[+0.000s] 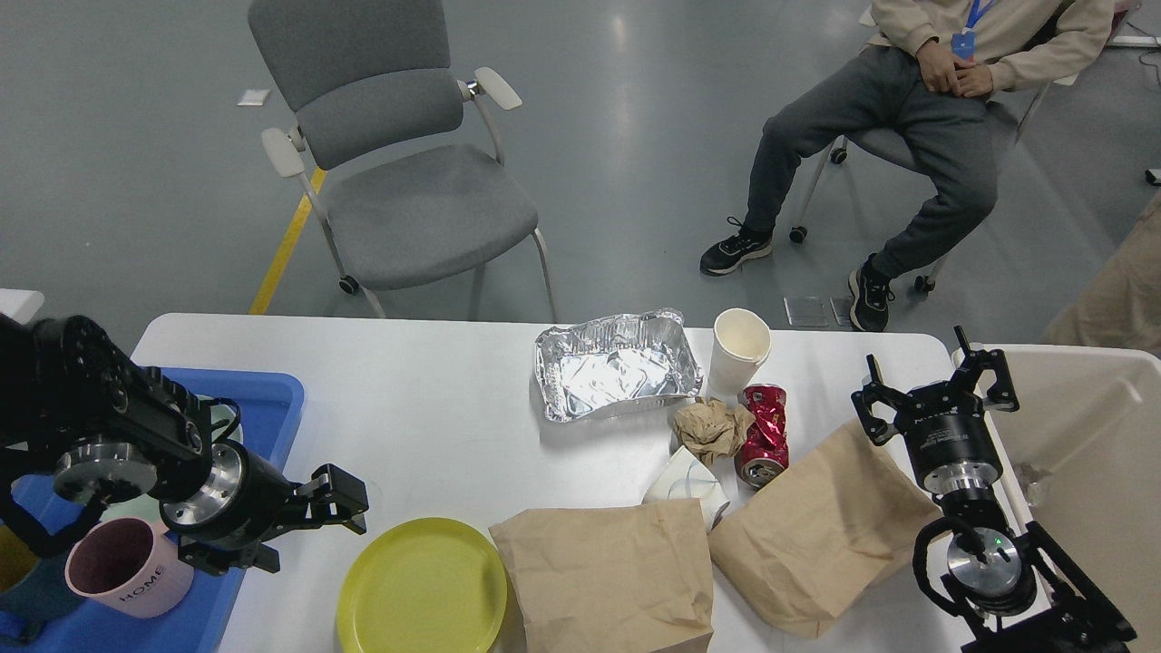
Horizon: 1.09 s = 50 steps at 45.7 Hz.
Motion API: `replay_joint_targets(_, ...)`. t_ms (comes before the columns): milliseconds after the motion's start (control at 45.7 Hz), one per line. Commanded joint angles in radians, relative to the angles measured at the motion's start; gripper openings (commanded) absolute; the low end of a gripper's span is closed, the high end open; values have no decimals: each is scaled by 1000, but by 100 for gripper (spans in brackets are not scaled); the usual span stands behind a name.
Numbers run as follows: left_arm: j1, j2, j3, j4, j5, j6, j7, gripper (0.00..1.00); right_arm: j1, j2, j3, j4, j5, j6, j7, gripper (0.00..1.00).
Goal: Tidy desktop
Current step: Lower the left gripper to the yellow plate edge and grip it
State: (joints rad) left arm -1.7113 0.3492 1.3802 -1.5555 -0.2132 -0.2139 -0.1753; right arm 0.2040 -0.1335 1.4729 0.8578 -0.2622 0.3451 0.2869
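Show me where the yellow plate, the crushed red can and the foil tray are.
yellow plate [422, 588], head view, on its flat centre.
crushed red can [764, 433], head view, on its dented side.
foil tray [617, 374], head view, on its crinkled bottom.

Yellow plate [422, 587]; red can [764, 433] — white desktop [426, 426]

Cluttered desktop [435, 408]; right tool [934, 385] spread empty.

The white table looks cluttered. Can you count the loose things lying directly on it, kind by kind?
On the desktop:
Brown paper bags: 2
Foil tray: 1
Paper cup: 1
Crushed red can: 1
Crumpled brown paper: 1
Yellow plate: 1
White crumpled item, possibly a mask: 1
Total: 8
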Motion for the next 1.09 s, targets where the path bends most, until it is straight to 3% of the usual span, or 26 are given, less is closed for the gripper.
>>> replay_joint_targets(0, 133, 36, -99, 86, 0, 18, -1, 96, 0, 0, 0, 0, 0, 0, 0, 100)
replay_joint_targets(175, 213, 42, -136, 115, -2, 53, -13, 96, 0, 0, 0, 0, 0, 0, 0, 100)
replay_joint_targets(393, 285, 28, -136, 120, 9, 255, -1, 95, 0, 2, 0, 0, 0, 0, 0, 100)
replay_joint_targets(831, 372, 27, -194, 132, 101, 275, 0, 88, 0, 2, 0, -2, 0, 0, 0, 100)
replay_joint_targets(1071, 412, 5, -196, 140, 173, 357, 0, 83, 0, 2, 0, 0, 0, 0, 0, 100)
